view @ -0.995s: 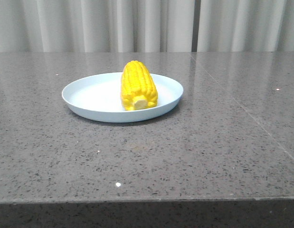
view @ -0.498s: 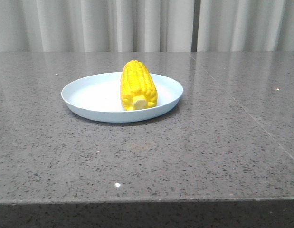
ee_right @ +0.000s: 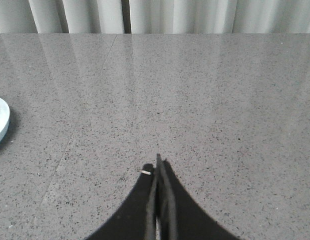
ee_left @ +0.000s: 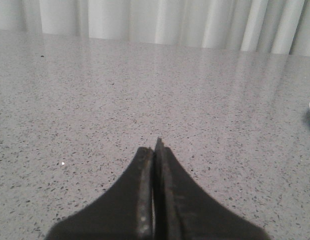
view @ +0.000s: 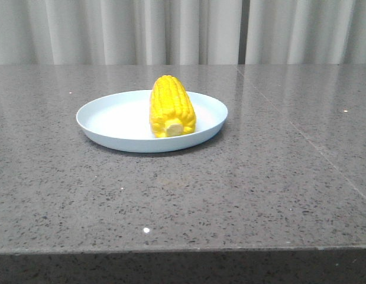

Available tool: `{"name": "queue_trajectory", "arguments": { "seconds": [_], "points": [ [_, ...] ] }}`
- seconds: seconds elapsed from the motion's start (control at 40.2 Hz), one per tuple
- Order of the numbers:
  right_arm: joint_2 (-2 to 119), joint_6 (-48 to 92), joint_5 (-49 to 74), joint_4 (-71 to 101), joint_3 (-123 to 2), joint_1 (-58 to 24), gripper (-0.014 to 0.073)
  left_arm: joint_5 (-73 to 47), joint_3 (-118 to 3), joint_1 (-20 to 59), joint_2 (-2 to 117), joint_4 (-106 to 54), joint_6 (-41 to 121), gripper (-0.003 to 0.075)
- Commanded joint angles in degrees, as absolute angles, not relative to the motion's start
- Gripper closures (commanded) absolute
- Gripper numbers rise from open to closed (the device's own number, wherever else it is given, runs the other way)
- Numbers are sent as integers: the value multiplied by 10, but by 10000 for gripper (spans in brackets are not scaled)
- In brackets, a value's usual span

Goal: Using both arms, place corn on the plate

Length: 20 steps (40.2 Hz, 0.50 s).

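Setting: grey speckled stone table, backed by pale pleated curtains; a faint seam is seen running across the tabletop on the right.

Item 1, the plate: round, shallow, pale blue, glossy, set flat on the table left of centre in the front view. Only a sliver of its rim is caught at the edge of each wrist view.

Item 2, the corn: bright yellow cob, laid inside the plate toward its right half, pale stub end turned toward the camera. It is fully borne by the plate; nothing else is held in it.

Item 3, left gripper: fingers pressed together, nothing between them, held well above bare table well apart from the plate.

Item 4, right gripper: fingers likewise closed together and unloaded, over bare table away from the plate.

Step in hand: placement is judged complete, with the corn released and both arms drawn clear. No further handling is judged to be called for; at most, the arms would be kept parked away so the plate is not nudged.
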<state>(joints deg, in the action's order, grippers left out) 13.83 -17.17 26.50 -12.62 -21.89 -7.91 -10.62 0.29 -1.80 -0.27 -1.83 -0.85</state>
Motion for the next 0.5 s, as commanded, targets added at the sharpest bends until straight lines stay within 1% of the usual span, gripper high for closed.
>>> {"name": "queue_trajectory", "arguments": {
  "seconds": [0.0, 0.199, 0.323, 0.473],
  "points": [
    [143, -167, 221, -140, -235, -76, 655, -55, 5, -18, -15, -24, -8, 741],
    [143, -167, 221, -140, -235, -76, 655, -55, 5, -18, -15, -24, -8, 741],
    [143, -152, 198, -130, -216, -73, 655, -55, 5, -18, -15, -24, -8, 741],
    [125, -10, 128, -32, -152, -52, 655, -55, 5, -18, -15, -24, -8, 741]
  ]
}}
